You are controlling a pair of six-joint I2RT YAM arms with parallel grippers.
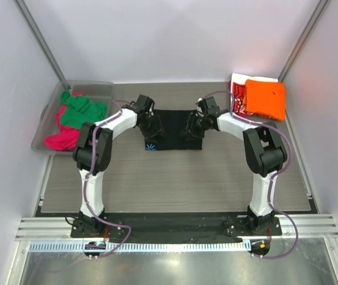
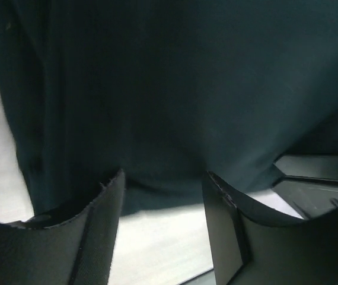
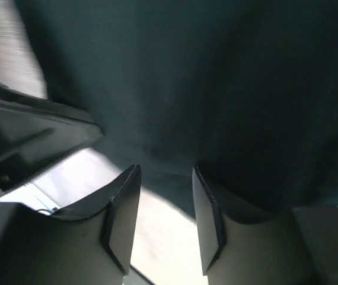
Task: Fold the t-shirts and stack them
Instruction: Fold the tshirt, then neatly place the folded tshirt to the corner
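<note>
The black t-shirt (image 1: 172,127) lies folded flat at the table's middle back, its light-blue starburst (image 1: 150,146) at the near left corner. My left gripper (image 1: 152,127) is over its left edge, jaws open and empty just off the dark cloth (image 2: 169,89). My right gripper (image 1: 191,127) is over its right edge, jaws open and empty at the cloth's edge (image 3: 204,89). An orange tee (image 1: 265,98) lies folded on the red-and-white printed tee (image 1: 238,95) at the back right. Green (image 1: 81,111) and magenta (image 1: 61,138) tees sit in the bin.
A clear plastic bin (image 1: 49,114) stands at the back left holding the loose tees. Grey side walls close in the table on both sides. The other gripper's black body shows at the edge of each wrist view.
</note>
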